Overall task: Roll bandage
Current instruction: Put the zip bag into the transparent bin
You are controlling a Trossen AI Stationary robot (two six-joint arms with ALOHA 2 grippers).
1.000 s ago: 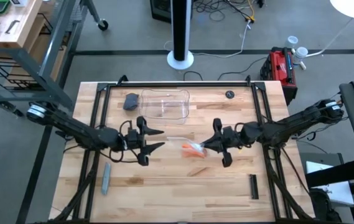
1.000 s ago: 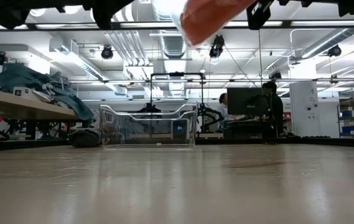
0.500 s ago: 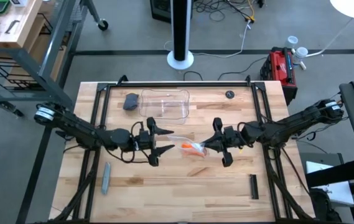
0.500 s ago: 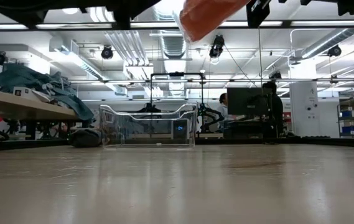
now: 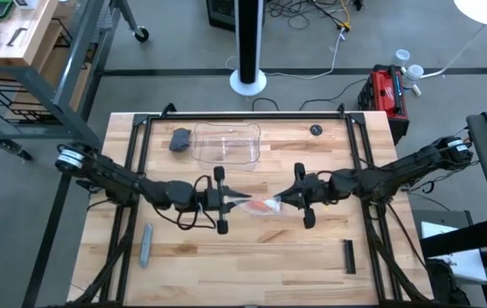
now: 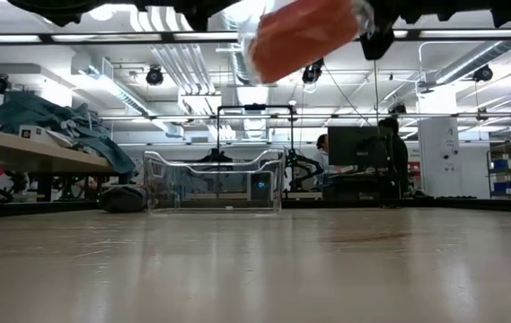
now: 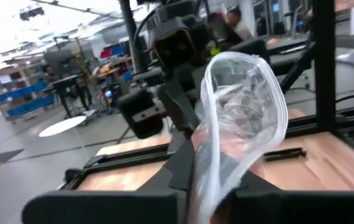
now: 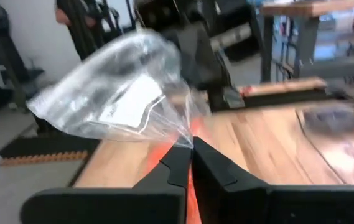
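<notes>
- Since the bandage is held in the air above the middle of the table and sits inside a clear plastic wrapper, no rolling has begun.
- The right gripper has its jaws pressed together on one end of the package; the right wrist view shows orange just at its fingertips, so it probably pinches wrapper and bandage together, though that view is too smeared to be sure.
- The left gripper pinches the wrapper's other end, its jaws closed on the plastic.
- Seen from table height, the orange bundle hangs high, well clear of the tabletop.
- Left to do, as I judge it: pull the bandage free of the wrapper, lay it flat, then roll it end to end.
- A clear bin stands unused near the table's far edge.
</notes>
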